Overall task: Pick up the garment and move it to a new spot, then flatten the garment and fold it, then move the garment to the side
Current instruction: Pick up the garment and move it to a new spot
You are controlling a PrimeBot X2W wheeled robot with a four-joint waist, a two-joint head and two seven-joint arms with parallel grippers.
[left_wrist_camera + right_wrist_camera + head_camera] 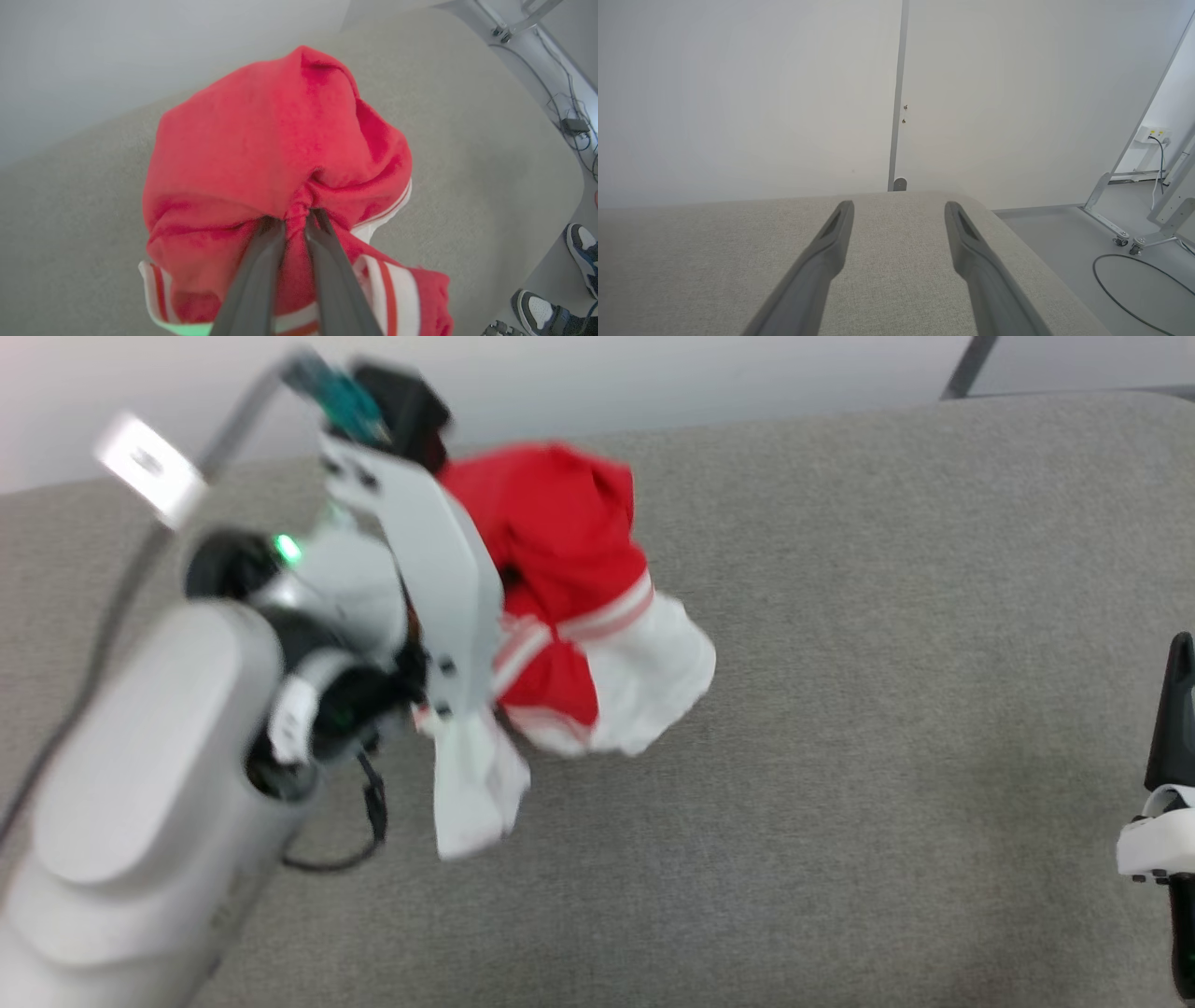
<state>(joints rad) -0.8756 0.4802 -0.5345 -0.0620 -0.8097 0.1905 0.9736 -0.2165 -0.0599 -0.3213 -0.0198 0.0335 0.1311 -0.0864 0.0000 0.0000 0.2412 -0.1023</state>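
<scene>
The large red soft-fabric shirt with white sleeves and red-and-white striped trim (560, 541) hangs in a bunch from the left tool (294, 217). That tool's two dark fingers are clenched on a pinched ridge of red cloth. The bundle sits over the left part of the grey fabric-covered table (887, 709), with the white sleeves dangling lowest. I cannot tell whether they touch the surface.

The right tool (899, 205) is released, its fingers spread wide over bare table, well apart from the shirt.

The shirt looks light, limp and fleecy rather than slippery, so it will likely sag and collapse on itself under a one-point grip. For flattening, a striped hem band or a shoulder seam seems the better hold.

There is one shirt, two tools and one table.
</scene>
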